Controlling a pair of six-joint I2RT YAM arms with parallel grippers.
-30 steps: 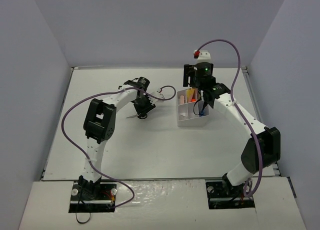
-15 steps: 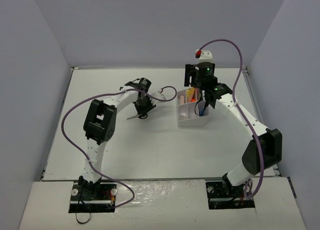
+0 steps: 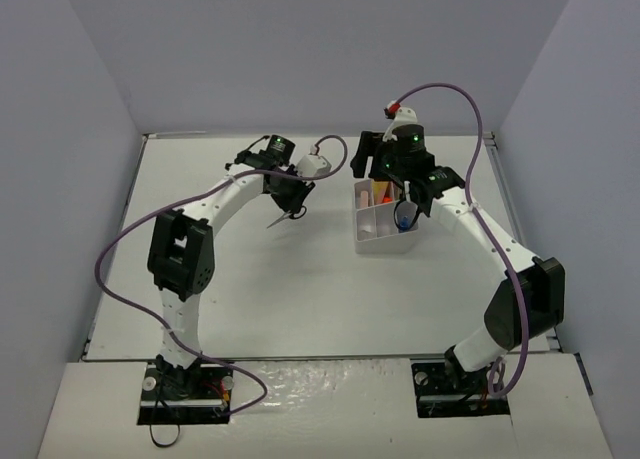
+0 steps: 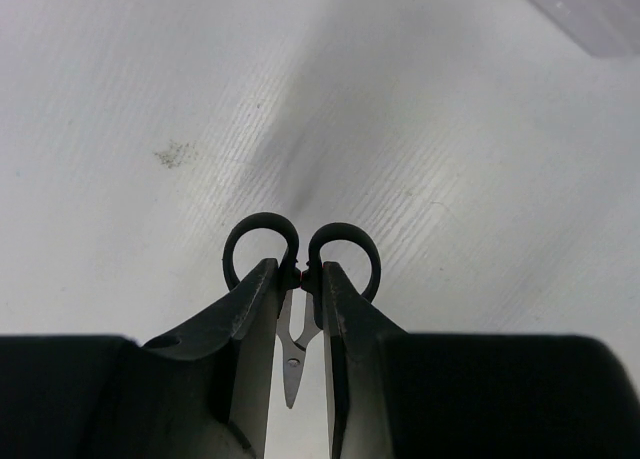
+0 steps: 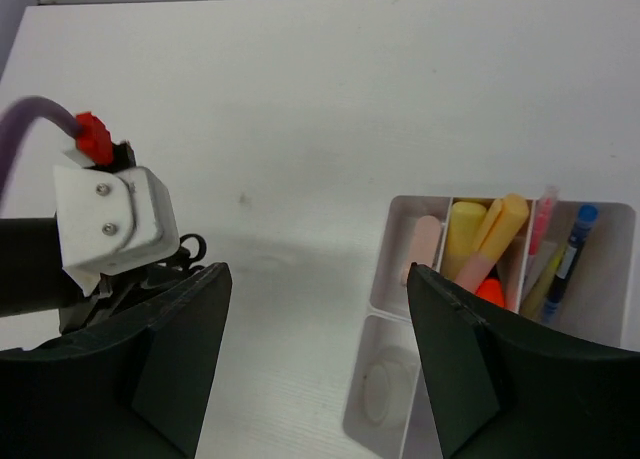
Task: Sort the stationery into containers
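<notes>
My left gripper [image 4: 300, 279] is shut on the black-handled scissors [image 4: 292, 364]. The two handle loops stick out past the fingertips and the blades point back between the fingers. From above, the scissors [image 3: 276, 219] hang off the table under my left gripper [image 3: 296, 201]. The white organiser tray [image 5: 386, 271] holds a pink eraser [image 5: 425, 244], yellow highlighters [image 5: 465, 234], an orange one [image 5: 490, 291], a blue-capped pen [image 5: 576, 241] and the tape ring [image 5: 380, 384]. My right gripper [image 5: 318, 269] stands open and empty, above the tray's [image 3: 378, 241] back left corner.
In the right wrist view the left arm's white wrist block with its red plug [image 5: 108, 214] sits close at the left. Purple cables [image 3: 130, 241] loop beside both arms. Grey walls enclose the white table [image 3: 300, 299] on three sides.
My left gripper has closed on the scissors and lifted them off the table, swinging back and slightly right. The right gripper has shifted a little to the left over the tray.
</notes>
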